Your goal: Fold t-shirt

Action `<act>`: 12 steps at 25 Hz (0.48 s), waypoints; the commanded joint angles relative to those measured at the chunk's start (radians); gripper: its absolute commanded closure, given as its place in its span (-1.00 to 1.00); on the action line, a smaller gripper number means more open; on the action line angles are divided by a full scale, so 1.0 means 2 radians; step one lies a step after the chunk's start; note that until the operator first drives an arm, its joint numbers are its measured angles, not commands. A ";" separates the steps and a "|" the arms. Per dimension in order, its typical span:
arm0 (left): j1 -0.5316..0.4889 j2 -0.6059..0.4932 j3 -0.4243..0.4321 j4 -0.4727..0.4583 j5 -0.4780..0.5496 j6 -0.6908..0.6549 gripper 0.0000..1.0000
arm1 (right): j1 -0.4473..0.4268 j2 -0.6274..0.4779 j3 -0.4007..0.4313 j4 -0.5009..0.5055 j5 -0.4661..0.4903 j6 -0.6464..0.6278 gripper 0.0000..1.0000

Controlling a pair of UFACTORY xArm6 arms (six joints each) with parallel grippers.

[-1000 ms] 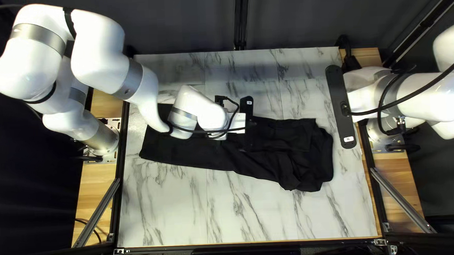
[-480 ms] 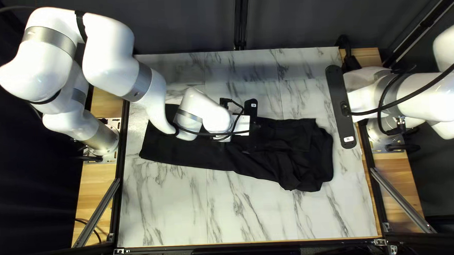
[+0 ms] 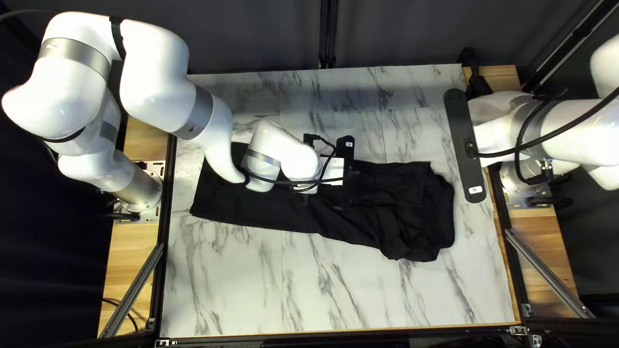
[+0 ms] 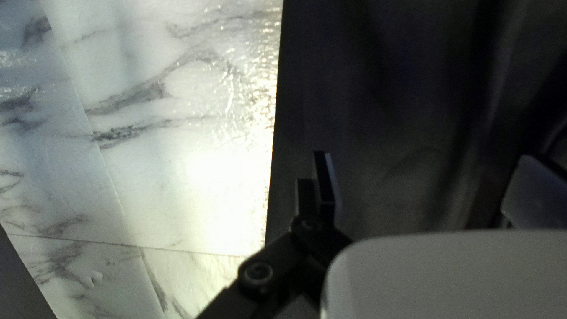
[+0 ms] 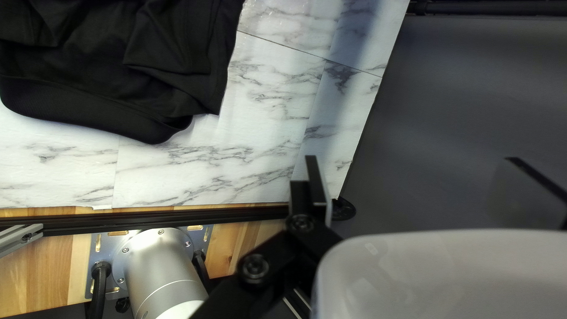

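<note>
Across the marbled tabletop (image 3: 224, 289): black garment (image 3: 423, 225) | dark curtain (image 3: 255, 37) beyond | left gripper (image 3: 347, 169), right gripper (image 3: 465, 146): both wide open, empty

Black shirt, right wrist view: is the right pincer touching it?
No, the shirt lies on the tabletop, apart from the right pincer.

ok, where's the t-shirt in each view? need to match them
Top left view: t-shirt across the middle of the marbled tabletop, partly under the left arm.
Left wrist view: t-shirt beneath the left gripper, beside bare tabletop.
Right wrist view: ahead of the right gripper, off to one side.
Shared landmark: the marbled tabletop.
</note>
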 commanded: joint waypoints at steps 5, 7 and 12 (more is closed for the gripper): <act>-0.001 0.004 -0.005 -0.005 0.003 0.006 1.00 | 0.000 0.000 0.000 0.000 0.000 0.000 -1.00; -0.001 0.005 -0.007 -0.006 0.004 0.007 1.00 | 0.000 0.000 0.000 0.000 0.000 0.000 -1.00; -0.005 0.008 -0.016 -0.008 0.011 0.008 1.00 | 0.000 0.000 0.000 0.000 0.000 0.000 -1.00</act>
